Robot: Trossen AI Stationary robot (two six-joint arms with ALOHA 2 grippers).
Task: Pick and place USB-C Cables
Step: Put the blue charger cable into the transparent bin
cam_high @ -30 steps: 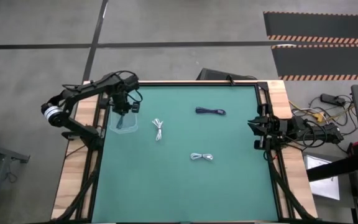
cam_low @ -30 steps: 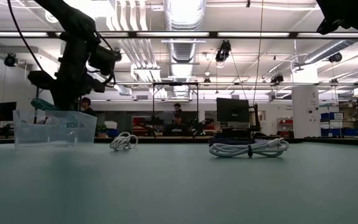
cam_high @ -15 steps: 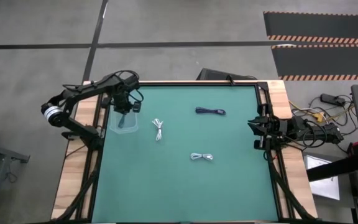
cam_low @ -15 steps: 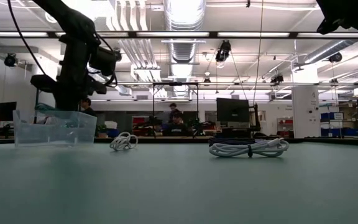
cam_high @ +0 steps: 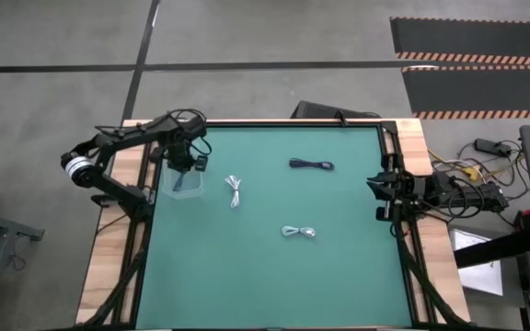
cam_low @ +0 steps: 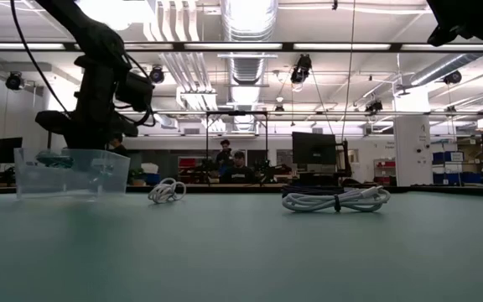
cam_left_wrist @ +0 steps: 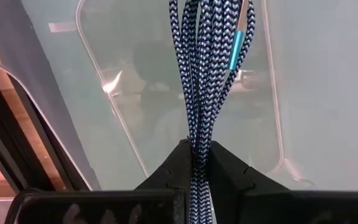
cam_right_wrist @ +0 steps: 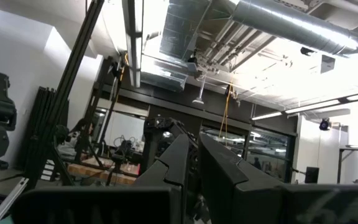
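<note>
My left gripper (cam_high: 188, 164) hangs over the clear plastic container (cam_high: 186, 183) near the table's far left corner, shut on the blue-and-white braided cable (cam_left_wrist: 205, 74). That cable reaches down inside the container (cam_low: 54, 157). The white cable (cam_high: 235, 190) lies on the mat just right of the container. The black cable (cam_high: 311, 165) lies toward the far edge. The pale silvery-blue cable (cam_high: 299, 233) lies near the middle and shows close in the low view (cam_low: 335, 200). My right gripper (cam_high: 376, 188) waits shut at the table's right edge. My left gripper pinches the blue-and-white cable bundle (cam_left_wrist: 196, 158) between its two fingers (cam_left_wrist: 173, 168), several strands together, coming from above and pointing down. The bundle hangs below the fingers into the clear container, its teal plug (cam_left_wrist: 237, 46) at the lower end. Whether it touches the container's floor cannot be told.
The green mat (cam_high: 274, 276) is bordered by wooden strips and a black frame. The container's thin clear walls (cam_low: 90, 172) stand around the left gripper's fingertips. Beyond the far edge there are monitors and seated people in the room.
My left gripper has moved down toward the container, staying shut on the blue-and-white cable. The cable, which hung at the height of the container's rim, now hangs lower, inside its walls.
</note>
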